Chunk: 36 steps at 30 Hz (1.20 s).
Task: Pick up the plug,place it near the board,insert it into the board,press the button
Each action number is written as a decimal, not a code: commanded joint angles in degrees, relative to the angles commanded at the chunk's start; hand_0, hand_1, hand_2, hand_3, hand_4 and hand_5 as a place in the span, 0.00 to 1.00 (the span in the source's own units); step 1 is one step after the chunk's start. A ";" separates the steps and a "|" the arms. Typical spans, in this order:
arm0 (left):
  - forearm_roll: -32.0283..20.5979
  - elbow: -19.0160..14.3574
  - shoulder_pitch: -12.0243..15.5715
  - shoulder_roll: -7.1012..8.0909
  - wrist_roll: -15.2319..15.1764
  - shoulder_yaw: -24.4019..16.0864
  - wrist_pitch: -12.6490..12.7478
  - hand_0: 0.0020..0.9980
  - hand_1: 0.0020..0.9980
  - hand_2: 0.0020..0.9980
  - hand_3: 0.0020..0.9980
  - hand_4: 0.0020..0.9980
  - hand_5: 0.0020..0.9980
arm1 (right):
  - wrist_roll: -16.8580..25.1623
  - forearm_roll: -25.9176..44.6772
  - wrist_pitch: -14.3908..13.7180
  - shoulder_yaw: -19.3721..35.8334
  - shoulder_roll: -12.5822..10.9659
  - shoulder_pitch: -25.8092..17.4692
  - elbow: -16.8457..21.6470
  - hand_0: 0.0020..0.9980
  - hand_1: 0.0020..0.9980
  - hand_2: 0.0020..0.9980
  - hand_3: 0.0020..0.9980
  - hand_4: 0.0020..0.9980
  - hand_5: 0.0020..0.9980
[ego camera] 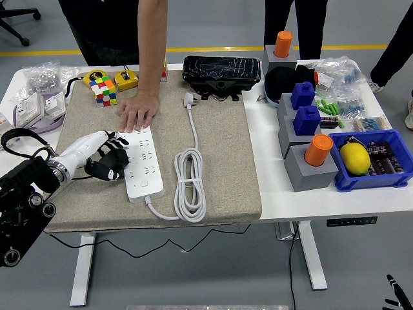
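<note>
A white power strip (143,163) lies lengthwise on the beige mat (219,135). Its white cable coils (189,182) to its right and runs up to the white plug (190,99), which rests free near the mat's far edge. My left hand (110,160) sits at the strip's left side, black fingers curled loosely against its edge and holding nothing. A person's hand (137,113) presses flat on the strip's far end. My right hand shows only as a dark tip at the bottom right corner (393,287).
A black box (222,70) stands behind the plug. A colour cube (102,89) and yellow tape measures (126,80) lie at the mat's far left. Grey blocks with orange (318,150) and blue pegs, and a blue bin (387,174) holding a lemon, fill the right side.
</note>
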 joint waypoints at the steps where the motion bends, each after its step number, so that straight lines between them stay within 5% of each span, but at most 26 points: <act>1: -0.52 0.06 0.03 -0.06 -0.10 -0.07 -0.14 0.52 0.74 0.75 0.77 1.00 0.13 | -0.03 -0.05 0.00 0.03 0.00 0.00 0.00 0.81 0.75 0.73 0.77 1.00 1.00; 2: -1.04 0.10 0.07 -0.12 -0.19 -0.14 -0.25 0.62 0.78 0.78 0.82 1.00 0.43 | -0.05 -0.07 0.00 0.05 -0.01 0.00 0.00 0.81 0.75 0.73 0.77 1.00 1.00; 7: -7.32 0.27 0.35 -0.49 -1.00 -1.04 -0.28 0.62 0.78 0.78 0.82 1.00 0.43 | -0.10 -0.07 0.00 0.05 -0.08 0.11 0.00 0.81 0.75 0.73 0.77 1.00 1.00; 8: -8.76 0.29 0.43 -0.61 -1.12 -1.32 -0.14 0.77 0.87 0.84 0.87 1.00 1.00 | -0.09 0.00 0.01 -0.04 -0.10 0.14 0.00 0.81 0.75 0.73 0.77 1.00 1.00; 13: -11.00 0.20 0.73 -0.97 -0.94 -2.17 1.59 0.77 0.87 0.84 0.87 1.00 1.00 | -0.10 -0.05 0.03 0.00 -0.13 0.16 0.00 0.81 0.75 0.73 0.77 1.00 1.00; 14: -10.76 0.18 0.79 -1.04 -0.91 -2.39 2.17 0.91 0.95 0.92 0.89 1.00 1.00 | -0.11 -0.07 0.04 0.03 -0.14 0.15 0.00 0.81 0.75 0.73 0.77 1.00 1.00; 19: -9.74 -0.27 1.47 -1.69 -1.00 -3.83 5.41 0.91 0.95 0.92 0.89 1.00 1.00 | -0.08 0.01 0.08 -0.03 -0.08 0.07 0.00 0.81 0.75 0.73 0.77 1.00 1.00; 20: -9.50 -0.43 1.62 -1.81 -0.95 -4.08 6.29 0.85 0.89 0.85 0.83 1.00 1.00 | -0.07 0.03 0.09 -0.05 -0.07 0.05 0.00 0.81 0.75 0.73 0.77 1.00 1.00; 25: -8.22 -4.05 4.11 -4.34 -1.55 -8.16 16.59 0.85 0.89 0.85 0.83 1.00 1.00 | -0.12 -0.08 0.11 -0.02 0.03 -0.08 0.00 0.81 0.75 0.73 0.77 1.00 1.00; 31: -6.24 -13.27 9.10 -8.96 0.61 -13.20 26.77 0.80 0.87 0.85 0.83 1.00 1.00 | -0.16 -0.28 0.14 0.08 0.21 -0.28 0.00 0.81 0.75 0.73 0.77 1.00 1.00; 34: -3.69 -19.57 12.64 -11.08 4.72 -13.41 31.13 0.87 0.93 0.91 0.88 1.00 1.00 | -0.09 -0.23 0.16 -0.04 0.29 -0.36 0.00 0.81 0.75 0.73 0.77 1.00 1.00; 36: 0.57 -24.64 15.75 -11.69 9.34 -12.35 30.99 0.87 0.93 0.91 0.88 1.00 1.00 | -0.11 -0.36 0.17 0.03 0.35 -0.45 0.00 0.81 0.75 0.73 0.77 1.00 1.00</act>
